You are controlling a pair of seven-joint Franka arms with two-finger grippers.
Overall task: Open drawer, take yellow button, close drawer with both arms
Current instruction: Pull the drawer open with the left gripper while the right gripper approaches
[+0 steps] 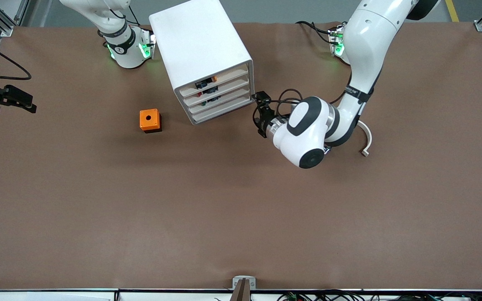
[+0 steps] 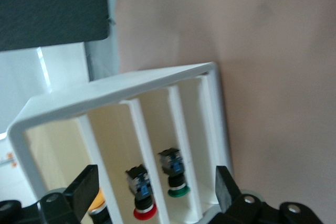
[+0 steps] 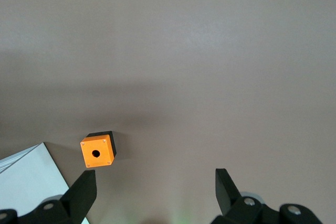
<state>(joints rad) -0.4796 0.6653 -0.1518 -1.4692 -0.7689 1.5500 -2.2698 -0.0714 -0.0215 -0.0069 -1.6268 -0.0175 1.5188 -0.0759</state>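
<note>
Left gripper (image 1: 261, 113) spread wide, holding nothing, well above the table just in front of the cabinet (image 1: 201, 46). Top drawer (image 1: 220, 79) looks barely ajar, hard to tell; the button (image 1: 213, 78) sits in it, orange cap at the drawer's front. Right gripper (image 3: 152, 195) also splayed and empty, waiting high over the table (image 1: 241, 209); orange cube (image 1: 149, 120) beside the cabinet.
</note>
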